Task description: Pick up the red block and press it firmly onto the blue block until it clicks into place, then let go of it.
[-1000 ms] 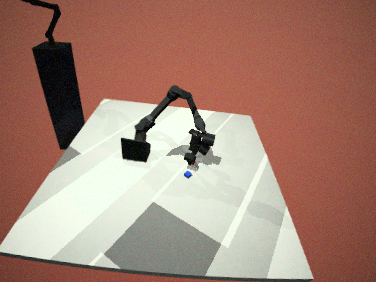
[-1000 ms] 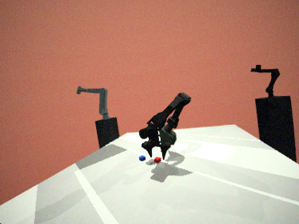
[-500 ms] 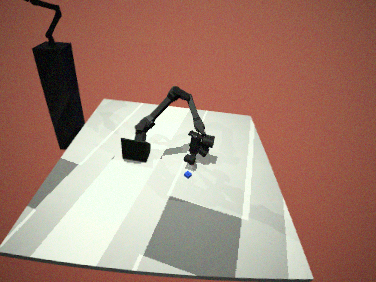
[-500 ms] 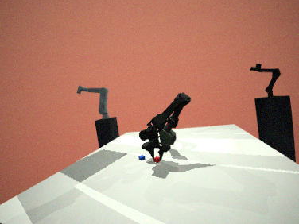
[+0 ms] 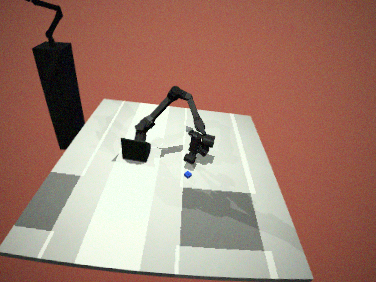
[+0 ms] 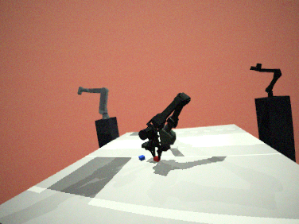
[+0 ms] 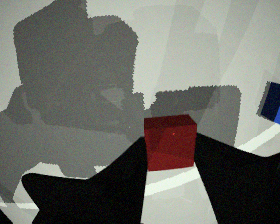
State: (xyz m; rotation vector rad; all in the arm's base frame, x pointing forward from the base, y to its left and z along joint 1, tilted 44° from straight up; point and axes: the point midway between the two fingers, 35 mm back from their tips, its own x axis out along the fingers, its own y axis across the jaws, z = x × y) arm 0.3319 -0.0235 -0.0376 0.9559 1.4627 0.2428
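In the exterior view, most left there is a grey arm (image 6: 103,100) on a dark pedestal (image 6: 106,131), standing at the far side of the pale table (image 5: 115,220) (image 6: 179,191) (image 7: 185,200). Then, to the right of it, comes the blue block (image 5: 188,174) (image 6: 141,157) (image 7: 271,102), which lies on the table, near the gripper but apart from it. Next is the gripper (image 5: 189,158) (image 6: 157,156) (image 7: 168,140), pointing down to the table, with the jaws clamped on the red block (image 6: 157,159) (image 7: 171,144). The red block is low at the table level, beside the blue block and not on it; whether it touches the table, I cannot tell. The black arm (image 5: 175,92) (image 6: 182,98) bends above the gripper. Most right stands a tall black pillar (image 6: 274,123) with a black, bent arm (image 6: 277,76) on its top.

In the top view, a tall pillar (image 5: 57,90) with a thin arm (image 5: 59,14) is at the left, and the working arm reaches from its black base (image 5: 135,150) to the right. The red block is hidden there.

In the wrist view, one dark finger is at each side of the red block, and the blue block is cut by the right edge.
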